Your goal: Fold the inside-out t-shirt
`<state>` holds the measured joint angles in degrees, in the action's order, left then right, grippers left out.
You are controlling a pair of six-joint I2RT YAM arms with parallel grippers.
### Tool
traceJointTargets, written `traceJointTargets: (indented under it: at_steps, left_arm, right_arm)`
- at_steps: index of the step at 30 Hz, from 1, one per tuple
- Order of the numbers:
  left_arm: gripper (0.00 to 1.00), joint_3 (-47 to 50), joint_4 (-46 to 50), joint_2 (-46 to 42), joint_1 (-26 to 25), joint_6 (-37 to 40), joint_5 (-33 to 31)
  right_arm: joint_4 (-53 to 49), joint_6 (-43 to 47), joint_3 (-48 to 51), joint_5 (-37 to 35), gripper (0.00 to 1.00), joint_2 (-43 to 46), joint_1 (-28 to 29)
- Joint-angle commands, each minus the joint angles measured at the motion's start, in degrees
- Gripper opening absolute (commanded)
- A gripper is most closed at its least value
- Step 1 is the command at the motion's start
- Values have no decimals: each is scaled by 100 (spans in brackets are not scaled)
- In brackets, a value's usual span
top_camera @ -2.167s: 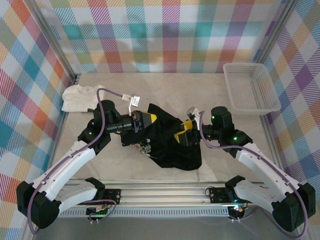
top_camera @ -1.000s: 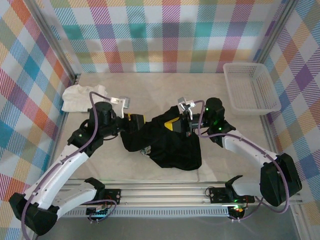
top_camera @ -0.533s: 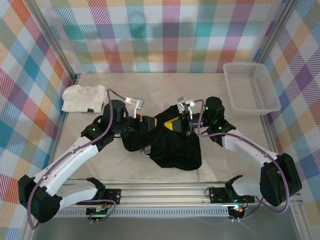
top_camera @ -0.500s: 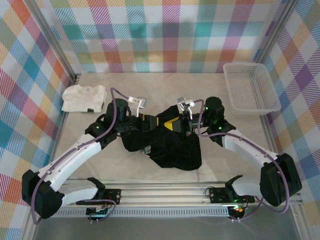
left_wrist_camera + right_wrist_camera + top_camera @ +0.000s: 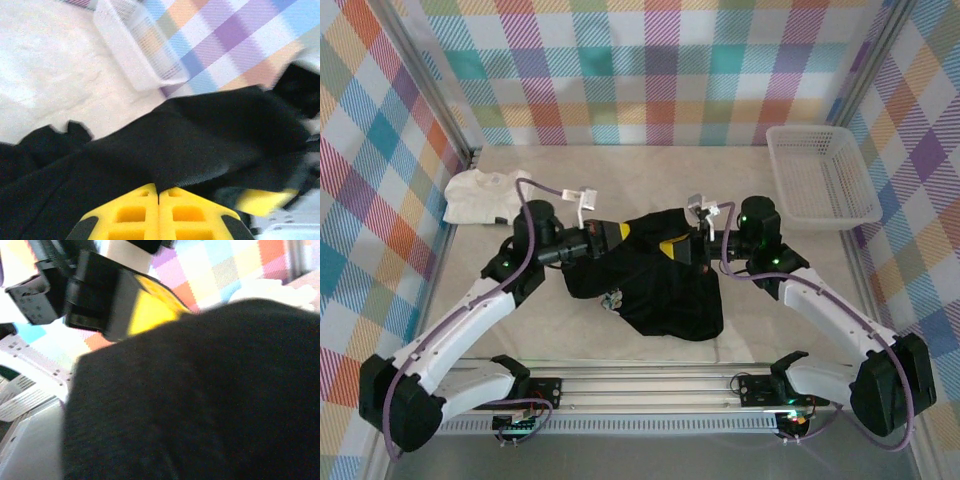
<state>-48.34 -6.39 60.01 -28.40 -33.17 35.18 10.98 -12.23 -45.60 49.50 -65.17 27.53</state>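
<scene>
1. You'll find the inside-out t-shirt (image 5: pixel 665 290) in the middle of the table (image 5: pixel 520 330).
2. The left gripper (image 5: pixel 616 233) is at its rear left edge, and the right gripper (image 5: pixel 672 248) at its rear right.
3. A folded garment (image 5: pixel 480 195) lies back left, and a basket (image 5: pixel 820 185) back right.

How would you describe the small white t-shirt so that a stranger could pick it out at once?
Start at the beige table enclosed by plaid walls and go to its far left corner. There lies the small white t-shirt, loosely folded. It is pale cloth, unlike the large black t-shirt at the centre and the white mesh basket at the far right.
</scene>
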Motion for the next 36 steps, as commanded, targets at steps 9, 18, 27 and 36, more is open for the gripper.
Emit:
traceJointTargets:
  at_steps: [9,18,27,36]
  left_arm:
    - [0,172,-1901,-610,134,-1003,1076]
    - [0,42,-1061,-570,137,-512,624]
    - [0,-61,-815,-383,138,-351,586]
    - [0,-60,-733,-402,135,-327,587]
  right_arm:
    - [-575,-12,-245,-816,29,-11,-37]
    - [-2580,887,-534,-1750,47,895,16]
    - [-2996,2488,-1184,-2306,50,962,1045]
    - [-3427,3182,-2115,-2421,51,-466,1584]
